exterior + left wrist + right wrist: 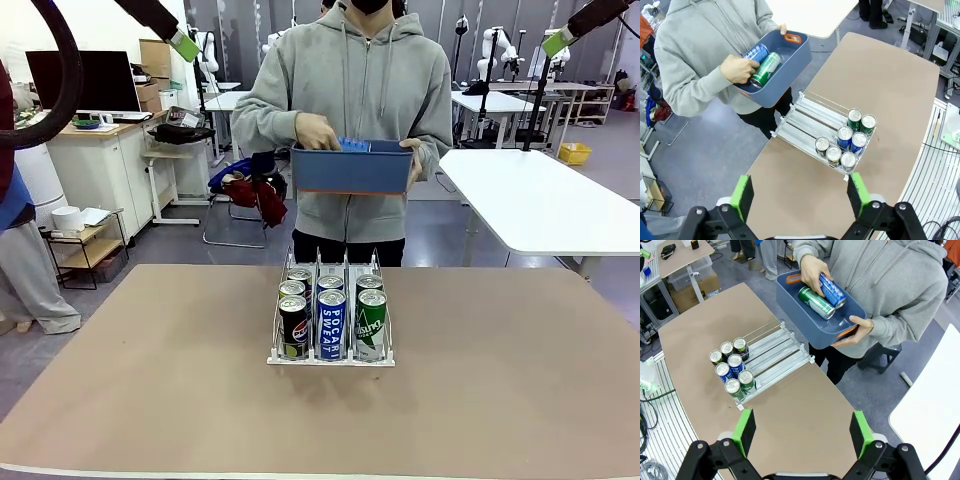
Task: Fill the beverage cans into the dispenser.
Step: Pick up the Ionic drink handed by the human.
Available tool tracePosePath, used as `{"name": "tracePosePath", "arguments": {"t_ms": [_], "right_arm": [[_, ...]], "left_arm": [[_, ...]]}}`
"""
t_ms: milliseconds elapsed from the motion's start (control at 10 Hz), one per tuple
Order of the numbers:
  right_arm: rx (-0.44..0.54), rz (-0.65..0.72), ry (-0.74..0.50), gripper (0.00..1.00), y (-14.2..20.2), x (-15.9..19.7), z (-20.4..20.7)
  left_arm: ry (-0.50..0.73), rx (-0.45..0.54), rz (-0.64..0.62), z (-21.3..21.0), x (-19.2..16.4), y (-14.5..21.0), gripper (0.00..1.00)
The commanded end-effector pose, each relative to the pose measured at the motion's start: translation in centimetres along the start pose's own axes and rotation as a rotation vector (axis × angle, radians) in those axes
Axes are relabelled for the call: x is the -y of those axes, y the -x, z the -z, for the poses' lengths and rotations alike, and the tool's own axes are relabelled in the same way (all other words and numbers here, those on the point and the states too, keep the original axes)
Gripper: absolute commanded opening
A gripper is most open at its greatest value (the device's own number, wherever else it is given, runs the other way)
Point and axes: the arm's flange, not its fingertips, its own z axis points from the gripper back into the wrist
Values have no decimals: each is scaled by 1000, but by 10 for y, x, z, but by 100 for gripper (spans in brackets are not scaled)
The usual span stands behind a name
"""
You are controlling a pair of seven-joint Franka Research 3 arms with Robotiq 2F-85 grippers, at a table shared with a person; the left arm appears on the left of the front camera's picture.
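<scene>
Left tool (800, 185) and right tool (802, 422) gape wide, empty; cans (765, 70) in bin (785, 82) ahead look rigid, slick, dent-prone: grip mid-body, gently.

Beverage cans (331, 322): glossy printed metal walls, with bare silver metal tops of duller sheen. Dispenser (807, 117): thin white-coated wire rails over smooth, pale lane floors and a white, plastic-looking base. Surface (150, 380): matt brown board, smooth and free of glare. Bin (350, 172): blue moulded plastic in a satin finish, with an orange handle insert. Hoodie (350, 80): grey knitted cloth, soft and matt, creased at the sleeves. Left gripper (800, 185): black hard body with a slight gloss; pads (742, 197) matt green, rubber-like.
</scene>
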Motion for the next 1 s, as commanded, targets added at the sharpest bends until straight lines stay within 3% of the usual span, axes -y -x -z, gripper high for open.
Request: {"name": "tracePosePath", "arguments": {"t_ms": [0, 900], "right_arm": [[0, 0, -1, 100, 0, -1, 0], [0, 0, -1, 100, 0, -1, 0]], "left_arm": [[-12, 4, 1, 3, 0, 5, 100], [-12, 4, 1, 3, 0, 5, 100]]}}
